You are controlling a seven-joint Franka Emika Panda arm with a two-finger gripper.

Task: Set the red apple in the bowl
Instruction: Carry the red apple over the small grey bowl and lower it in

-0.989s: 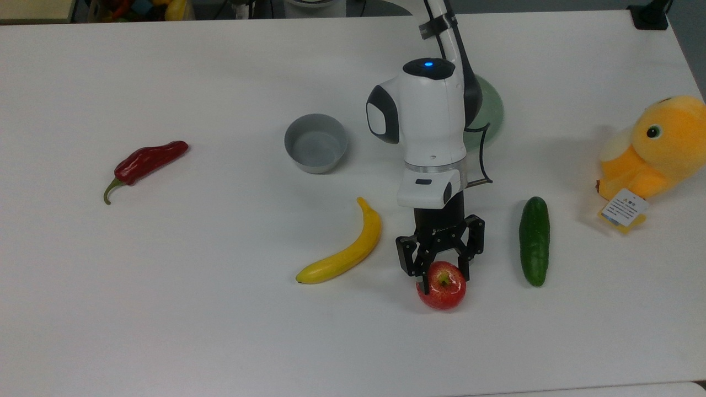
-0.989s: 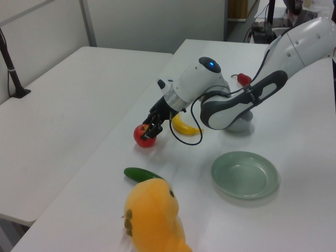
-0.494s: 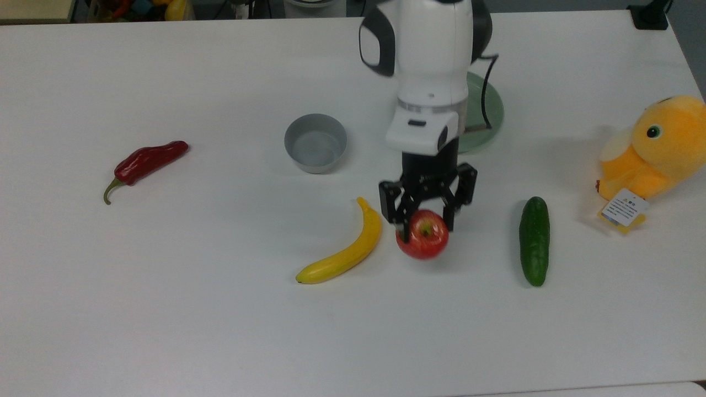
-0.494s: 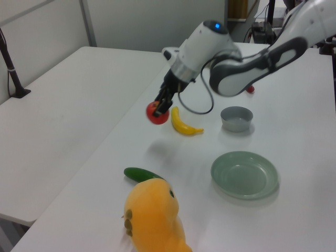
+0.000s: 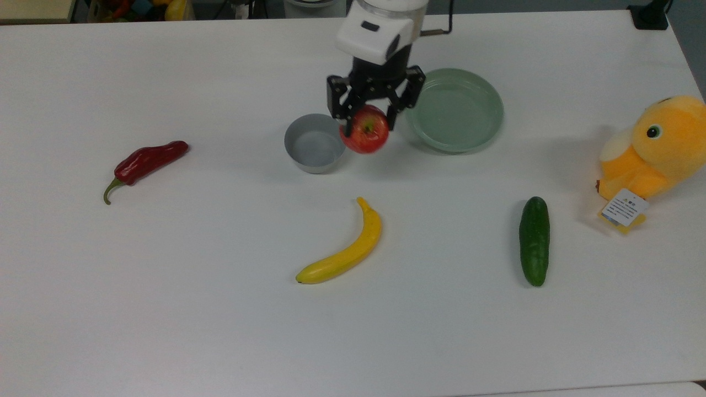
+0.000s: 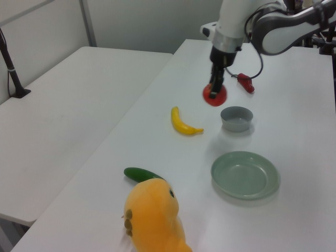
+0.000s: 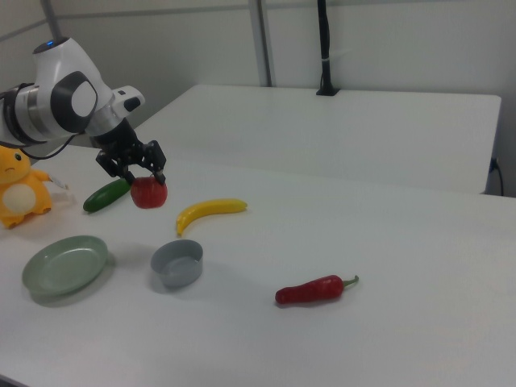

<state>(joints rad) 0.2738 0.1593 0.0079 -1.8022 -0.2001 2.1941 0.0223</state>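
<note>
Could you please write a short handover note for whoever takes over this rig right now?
Gripper: shut on the apple, held in the air above the table.
Bowl: empty, on the table between the chili and the plate in the top view; the apple hangs by its rim on the top view's right.
Done: apple picked up and carried near the bowl.
Left: centre over the bowl, lower, release.

- The red apple is glossy red with yellowish flecks.
- The bowl is plain grey.
- The plate is pale green.
- The banana is yellow.
- The cucumber is dark green.
- The chili pepper is dark red with a green stem.
- The plush toy is orange-yellow.
- The tool is black, on a white arm.
- The surface is white.
</note>
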